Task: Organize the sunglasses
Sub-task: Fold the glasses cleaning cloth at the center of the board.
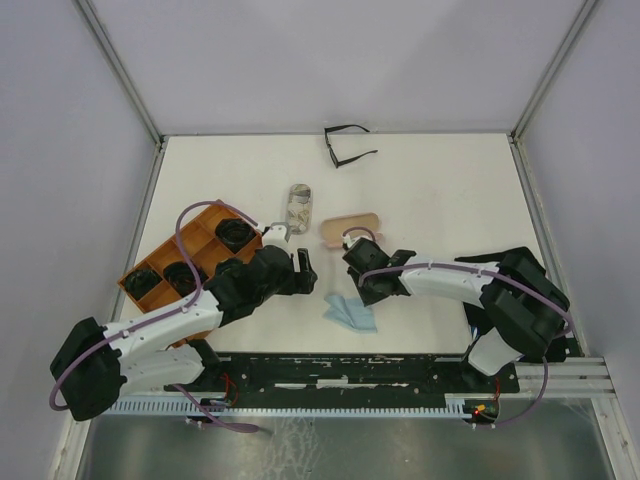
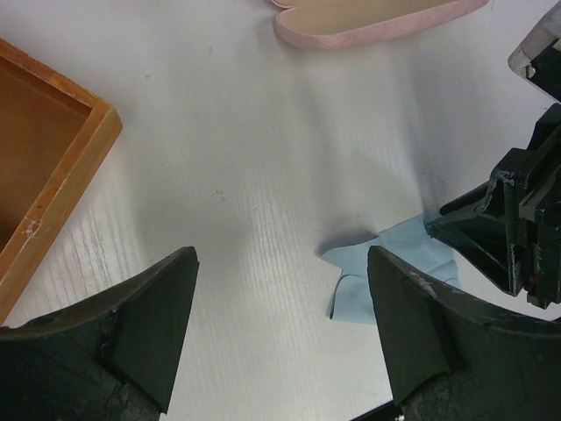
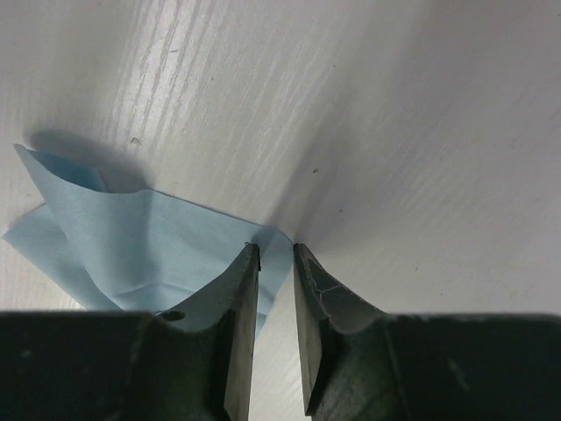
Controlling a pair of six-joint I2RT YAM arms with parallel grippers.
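Note:
One pair of sunglasses (image 1: 347,145) with a thin black frame lies open at the far edge of the table. Dark pairs (image 1: 235,233) (image 1: 183,275) sit in compartments of the wooden tray (image 1: 165,243) on the left. My left gripper (image 1: 308,275) (image 2: 282,263) hangs wide open over bare table, nothing between its fingers (image 2: 166,307). My right gripper (image 1: 352,294) (image 3: 276,250) is down at the light-blue cloth (image 1: 350,312) (image 3: 131,246). Its jaws stand a narrow gap apart, with the cloth's corner between the tips.
A pink case (image 1: 350,227) (image 2: 377,22) lies open behind the two grippers. A patterned case (image 1: 299,205) sits just left of it. The tray's corner (image 2: 79,167) shows left of my left gripper. The two grippers are close together at the table's middle.

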